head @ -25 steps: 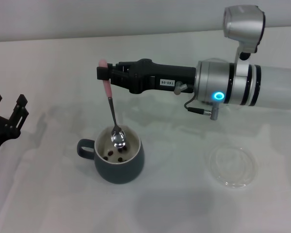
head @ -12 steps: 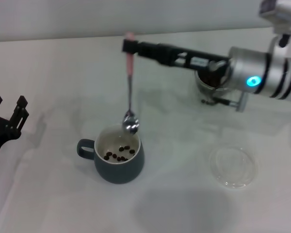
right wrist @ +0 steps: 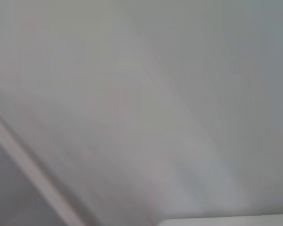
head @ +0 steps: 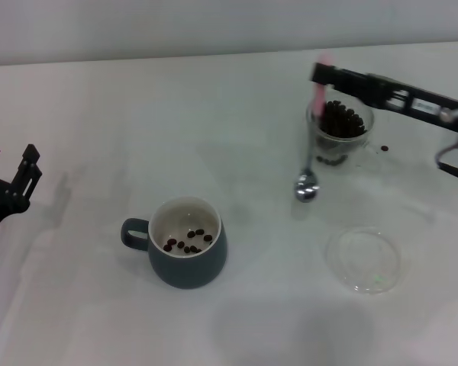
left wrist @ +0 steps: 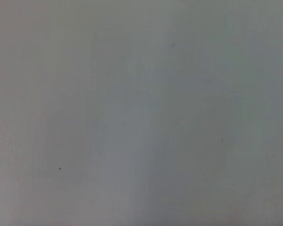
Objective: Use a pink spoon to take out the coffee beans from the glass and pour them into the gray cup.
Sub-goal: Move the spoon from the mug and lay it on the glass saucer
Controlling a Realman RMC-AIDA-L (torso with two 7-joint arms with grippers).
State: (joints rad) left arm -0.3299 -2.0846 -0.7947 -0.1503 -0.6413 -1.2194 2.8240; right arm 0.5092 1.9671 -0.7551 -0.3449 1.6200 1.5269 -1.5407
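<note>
My right gripper (head: pixel 320 75) is shut on the pink handle of the pink spoon (head: pixel 311 145), which hangs straight down with its metal bowl beside the near left of the glass (head: pixel 340 133). The glass stands at the back right and holds many dark coffee beans (head: pixel 342 120). The gray cup (head: pixel 187 252) stands at the front middle with several beans on its cream bottom and its handle to the left. My left gripper (head: pixel 11 177) is parked at the far left edge. Both wrist views show only blank pale surface.
A shallow clear glass dish (head: pixel 364 258) lies on the white table in front of the glass. One loose bean (head: pixel 383 149) lies on the table right of the glass.
My right arm has swung right and back, carrying the spoon from above the gray cup over to the glass. The spoon's bowl now hangs slightly higher. The left arm has not moved.
</note>
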